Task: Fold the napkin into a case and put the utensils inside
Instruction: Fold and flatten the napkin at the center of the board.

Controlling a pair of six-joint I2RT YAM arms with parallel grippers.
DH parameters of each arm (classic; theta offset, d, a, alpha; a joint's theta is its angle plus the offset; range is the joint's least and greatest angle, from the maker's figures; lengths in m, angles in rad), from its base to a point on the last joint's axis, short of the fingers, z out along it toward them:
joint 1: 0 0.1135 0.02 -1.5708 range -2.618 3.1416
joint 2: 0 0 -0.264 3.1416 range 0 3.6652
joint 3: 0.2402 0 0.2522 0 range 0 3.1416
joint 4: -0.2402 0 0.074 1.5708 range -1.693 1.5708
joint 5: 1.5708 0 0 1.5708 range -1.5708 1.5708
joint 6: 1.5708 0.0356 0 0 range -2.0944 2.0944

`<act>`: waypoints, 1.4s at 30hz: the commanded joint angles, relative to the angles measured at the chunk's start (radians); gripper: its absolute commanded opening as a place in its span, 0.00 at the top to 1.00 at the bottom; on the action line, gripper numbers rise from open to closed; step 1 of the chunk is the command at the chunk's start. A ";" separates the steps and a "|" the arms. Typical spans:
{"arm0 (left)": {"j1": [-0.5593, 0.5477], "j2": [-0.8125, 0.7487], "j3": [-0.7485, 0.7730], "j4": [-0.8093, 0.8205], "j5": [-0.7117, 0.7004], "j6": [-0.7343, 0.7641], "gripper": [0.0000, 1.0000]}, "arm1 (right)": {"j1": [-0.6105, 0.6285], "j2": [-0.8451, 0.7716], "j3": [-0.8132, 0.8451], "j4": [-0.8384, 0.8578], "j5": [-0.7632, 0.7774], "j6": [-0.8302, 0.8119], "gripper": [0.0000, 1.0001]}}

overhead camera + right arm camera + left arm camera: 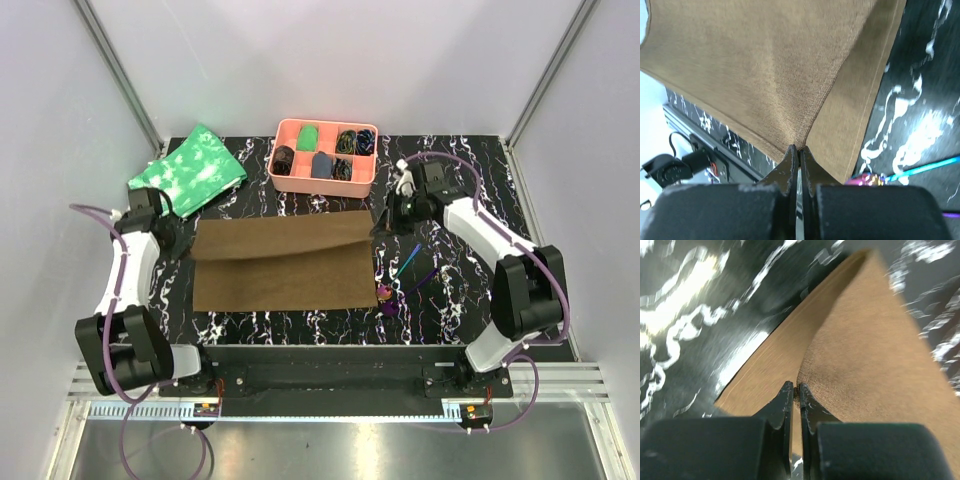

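The brown napkin lies in the middle of the black marbled table, its far edge lifted and folding over toward the near half. My left gripper is shut on the napkin's far left corner. My right gripper is shut on the far right corner. The utensils lie on the table right of the napkin, with teal and purple stems and a pink-red end near the napkin's near right corner; they also show in the right wrist view.
A pink compartment tray with small items stands at the back centre. A green white-mottled cloth lies at the back left. Metal frame posts rise at both back corners.
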 commanded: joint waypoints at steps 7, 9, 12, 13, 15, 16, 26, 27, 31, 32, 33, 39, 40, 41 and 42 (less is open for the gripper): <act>0.006 -0.075 -0.163 -0.070 -0.083 -0.111 1.00 | 0.018 -0.110 -0.193 0.058 -0.096 0.043 1.00; 0.005 -0.073 -0.171 -0.070 -0.092 -0.107 1.00 | 0.037 -0.114 -0.213 0.068 -0.081 0.055 1.00; 0.003 -0.067 -0.171 -0.076 -0.094 -0.099 1.00 | 0.058 -0.120 -0.250 0.087 -0.075 0.069 1.00; 0.006 -0.067 -0.172 -0.078 -0.106 -0.095 1.00 | 0.063 -0.123 -0.265 0.087 -0.067 0.069 1.00; 0.005 -0.064 -0.178 -0.076 -0.123 -0.089 1.00 | 0.070 -0.137 -0.279 0.087 -0.058 0.071 1.00; 0.005 -0.063 -0.178 -0.078 -0.130 -0.085 1.00 | 0.072 -0.139 -0.290 0.087 -0.059 0.072 1.00; 0.006 -0.073 -0.227 -0.092 -0.169 -0.084 1.00 | 0.078 -0.159 -0.372 0.099 -0.050 0.092 1.00; 0.006 -0.080 -0.231 -0.093 -0.179 -0.085 1.00 | 0.078 -0.160 -0.388 0.104 -0.049 0.097 1.00; 0.006 -0.073 -0.244 -0.093 -0.196 -0.084 1.00 | 0.081 -0.159 -0.412 0.117 -0.052 0.103 1.00; 0.006 -0.070 -0.244 -0.093 -0.196 -0.079 1.00 | 0.081 -0.157 -0.417 0.123 -0.050 0.105 1.00; 0.005 -0.064 -0.246 -0.090 -0.195 -0.082 1.00 | 0.083 -0.159 -0.429 0.130 -0.050 0.111 1.00; 0.005 -0.034 -0.250 -0.069 -0.187 -0.073 1.00 | 0.090 -0.145 -0.446 0.148 -0.056 0.117 1.00; 0.005 -0.031 -0.254 -0.066 -0.186 -0.073 1.00 | 0.092 -0.142 -0.449 0.156 -0.056 0.120 1.00; 0.006 -0.023 -0.260 -0.063 -0.184 -0.070 1.00 | 0.095 -0.137 -0.454 0.157 -0.056 0.124 1.00; 0.006 -0.020 -0.264 -0.053 -0.180 -0.067 1.00 | 0.096 -0.136 -0.460 0.162 -0.055 0.126 1.00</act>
